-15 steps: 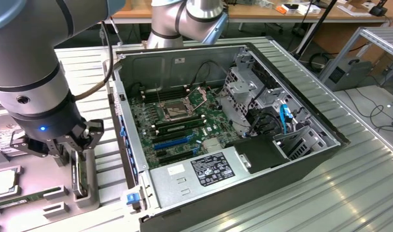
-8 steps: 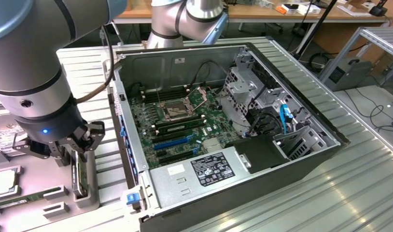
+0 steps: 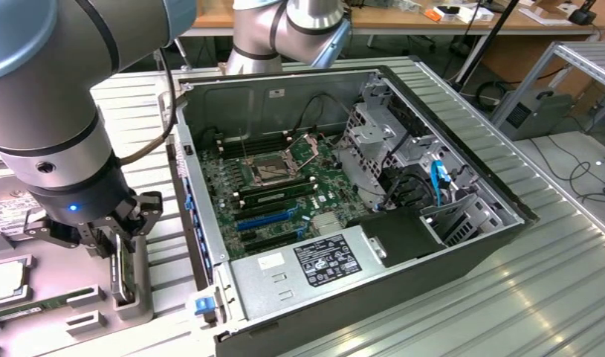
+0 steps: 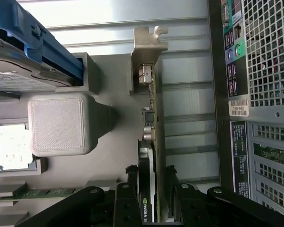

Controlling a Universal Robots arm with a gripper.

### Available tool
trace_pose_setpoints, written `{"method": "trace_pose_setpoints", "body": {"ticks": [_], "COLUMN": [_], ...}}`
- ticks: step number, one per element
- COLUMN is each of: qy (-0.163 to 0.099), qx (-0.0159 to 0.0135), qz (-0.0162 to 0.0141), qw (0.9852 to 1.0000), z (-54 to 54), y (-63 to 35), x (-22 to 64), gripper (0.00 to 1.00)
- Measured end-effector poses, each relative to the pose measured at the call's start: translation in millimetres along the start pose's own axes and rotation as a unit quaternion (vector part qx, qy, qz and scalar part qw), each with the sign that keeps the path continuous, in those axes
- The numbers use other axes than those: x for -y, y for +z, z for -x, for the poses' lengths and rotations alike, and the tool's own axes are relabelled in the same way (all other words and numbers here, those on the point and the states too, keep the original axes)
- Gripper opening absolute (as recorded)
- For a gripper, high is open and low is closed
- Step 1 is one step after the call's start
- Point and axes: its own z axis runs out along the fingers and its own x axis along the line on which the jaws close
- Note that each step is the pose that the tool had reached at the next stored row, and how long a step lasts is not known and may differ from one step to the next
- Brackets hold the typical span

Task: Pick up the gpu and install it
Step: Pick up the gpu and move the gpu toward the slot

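Part open, holding nothing, the pincer (image 4: 150,172) straddles the gpu (image 4: 146,189), on edge in a grey tray (image 4: 113,85) at eight o'clock from the computer case (image 3: 382,223). Wrist view shows its green Nvidia mark.

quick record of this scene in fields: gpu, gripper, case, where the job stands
gpu: standing on edge in a slot of the grey tray, at the exterior view's left of the case
gripper: open, one finger on each side of the gpu, not closed on it
computer case: lying on its side, open, motherboard exposed
job: gpu not yet lifted or installed
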Motion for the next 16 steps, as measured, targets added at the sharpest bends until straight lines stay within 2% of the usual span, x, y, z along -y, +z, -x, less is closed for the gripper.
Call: {"method": "trace_pose_setpoints", "body": {"ticks": [2, 6, 8, 9, 10, 16], "qy": [0.0, 0.0, 0.0, 0.0, 0.0, 0.0], "qx": [0.0, 0.0, -0.0001, -0.0001, 0.0, 0.0], "qz": [0.0, 0.0, 0.0, 0.0, 0.0, 0.0], "qw": [1.0, 1.0, 1.0, 1.0, 1.0, 1.0], "z": [-0.1, -0.1, -0.1, -0.1, -0.1, -0.1], "y": [3.4, 4.1, 4.1, 4.1, 4.1, 4.1], "x": [0.2, 0.2, 0.2, 0.2, 0.2, 0.2], "gripper": [0.36, 0.36, 0.35, 0.28, 0.27, 0.27]}}
